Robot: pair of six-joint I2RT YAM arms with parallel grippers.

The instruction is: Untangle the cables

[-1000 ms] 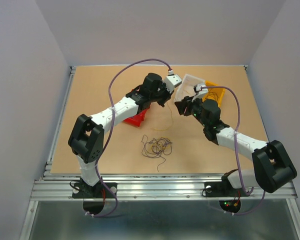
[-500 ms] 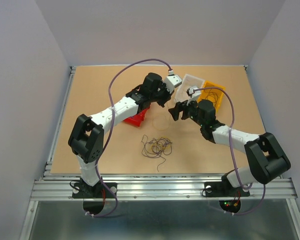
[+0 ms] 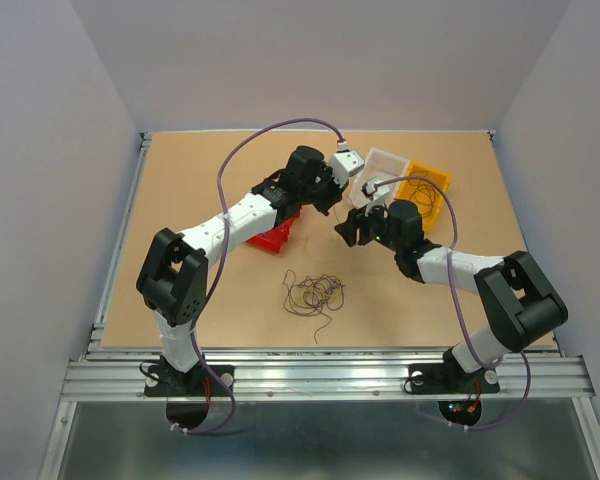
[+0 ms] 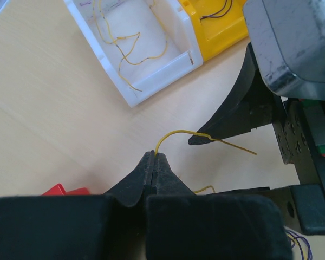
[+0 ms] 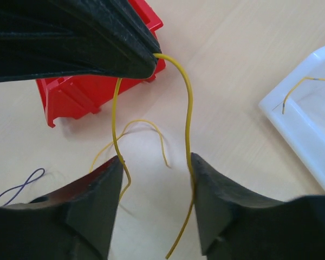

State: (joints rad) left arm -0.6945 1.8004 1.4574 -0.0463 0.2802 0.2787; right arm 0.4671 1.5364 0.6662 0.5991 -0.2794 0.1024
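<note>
Two grippers meet over the middle of the table [image 3: 200, 190]. Just left of the middle sits the red bin [image 3: 270, 238]. The cable clump [image 3: 315, 293] lies nearer me, well apart from both. The left gripper [image 4: 154, 157] is closed tight, pinching one yellow wire [image 5: 187, 108] at its bend. Both strands hang from that pinch into the gap of the right gripper [image 5: 157, 162], whose jaws stand apart and grip nothing, a strand beside each finger. The strands cross the closing line, so I judge a squeeze should catch them. The white bin [image 4: 162, 75] and yellow bin [image 4: 219, 38] lie close on the right, with bare table toward me.
</note>
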